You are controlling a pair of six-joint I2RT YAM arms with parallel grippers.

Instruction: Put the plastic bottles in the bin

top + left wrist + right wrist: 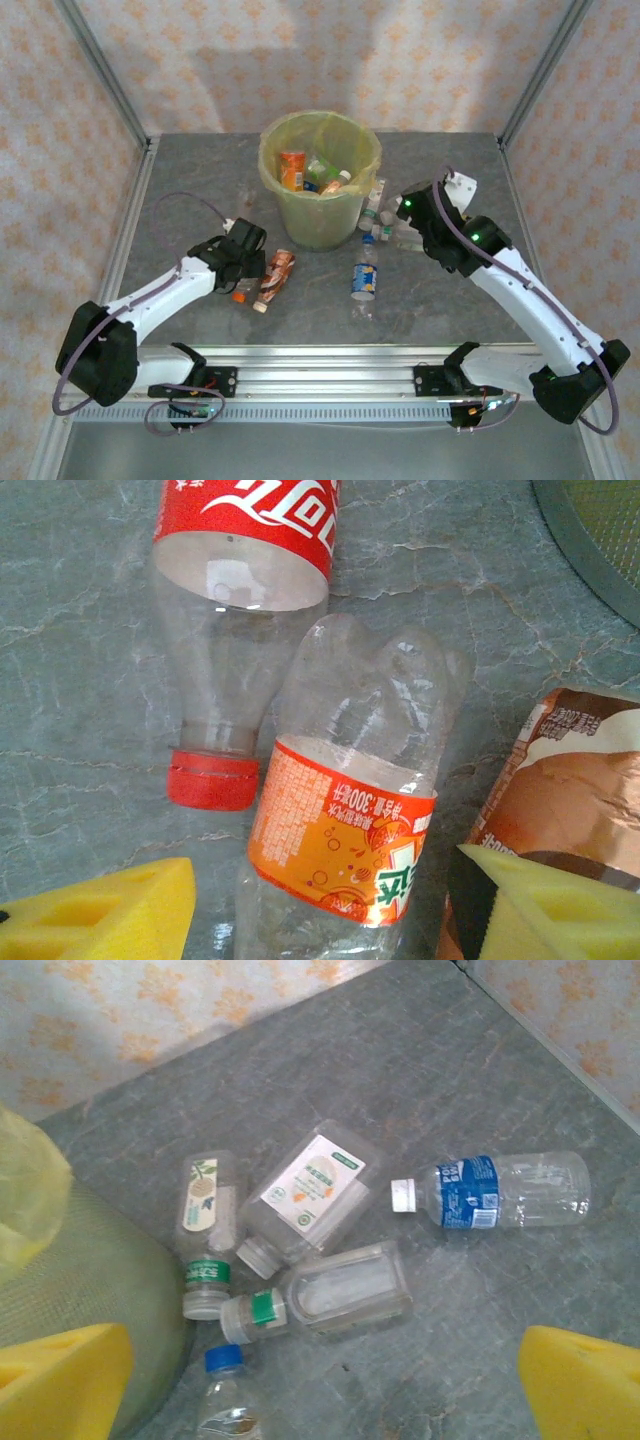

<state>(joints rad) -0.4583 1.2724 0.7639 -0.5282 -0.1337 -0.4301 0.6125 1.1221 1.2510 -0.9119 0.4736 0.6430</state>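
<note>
Top external view: the bin (318, 228) sits by the far edge of the surface (180, 190), with bottles (364, 280) lying round it and a roomy left side. Arms bend inward, low. Left end effector (328, 860) and right end effector (328, 1332) are wide open.

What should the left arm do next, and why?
Probably lower the left fingers and close them on the orange-labelled bottle: they stand open on either side of it, holding nothing, and it lies flat between them.

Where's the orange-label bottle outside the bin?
Left wrist view: the orange-label bottle lies on the table below the left end effector, between the red-label bottle and a brown-label bottle.
</note>
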